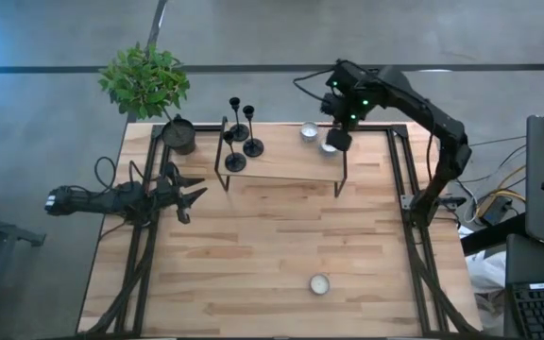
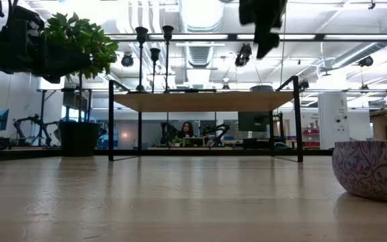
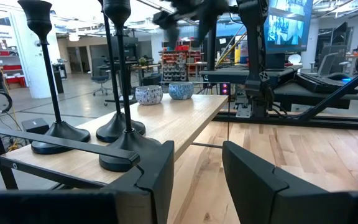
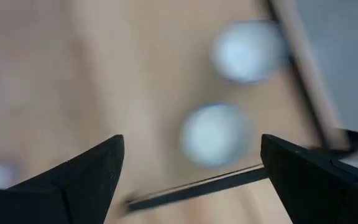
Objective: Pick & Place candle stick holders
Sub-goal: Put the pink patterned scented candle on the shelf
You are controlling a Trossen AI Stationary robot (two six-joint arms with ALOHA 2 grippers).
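Three black candlesticks (image 1: 242,140) stand on their round bases on the left part of a small raised wooden shelf (image 1: 281,165) at the table's far side; they also show in the left wrist view (image 3: 120,134). Two low round pale cups (image 1: 309,131) sit on the shelf's right part. My right gripper (image 1: 338,140) hangs above them, open and empty; the right wrist view shows both cups (image 4: 215,134) below its fingers. A third cup (image 1: 319,283) sits on the table near the front. My left gripper (image 1: 192,194) is open and empty left of the shelf.
A potted green plant (image 1: 179,134) stands at the table's far left corner beside the shelf. The shelf stands on thin black legs (image 2: 111,121), with open room under it. Black frame rails (image 1: 404,189) run along the table's left and right sides.
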